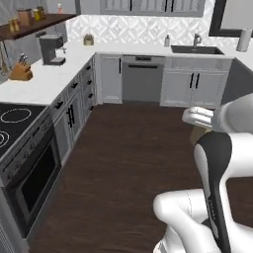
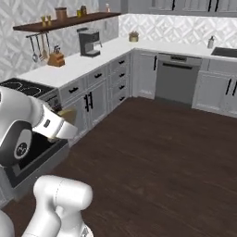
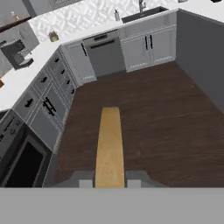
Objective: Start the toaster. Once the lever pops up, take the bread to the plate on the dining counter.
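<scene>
the bread slice (image 3: 109,146) sits edge-on between the two dark fingertips (image 3: 85,183) in the hand view, sticking straight out ahead of them. the fingers are pinched on it, one each side, narrow gap. in the left base view a tan sliver of it (image 1: 198,134) shows under the gripper (image 1: 197,118); in the right base view a tan corner (image 2: 67,116) peeks past the hand.

you are mid-carry, over bare dark wood floor (image 3: 144,113). toasting looks done, judging by the slice in hand; what is left is the run to the plate.

doing this step well:
- hold the pinch as it is. a thin slice held by one edge can pivot or slip if you swing hard, so turn the base smoothly and keep the wrist level.
- carry the slice high enough to pass the counter edges. a grey panel (image 3: 205,57) stands at the right of the hand view; i judge it the side of the dining counter, so steer that way.
- do not let go until the plate is under the slice, then lower and release flat.

counts:
- bread slices: one
- grippers: one
- coffee machines on the marble counter: one (image 1: 51,49)
- knife blocks: one (image 1: 21,71)
- sinks: one (image 1: 196,50)
- dishwashers: one (image 1: 142,79)
- ovens with cooktop: one (image 1: 29,173)
</scene>
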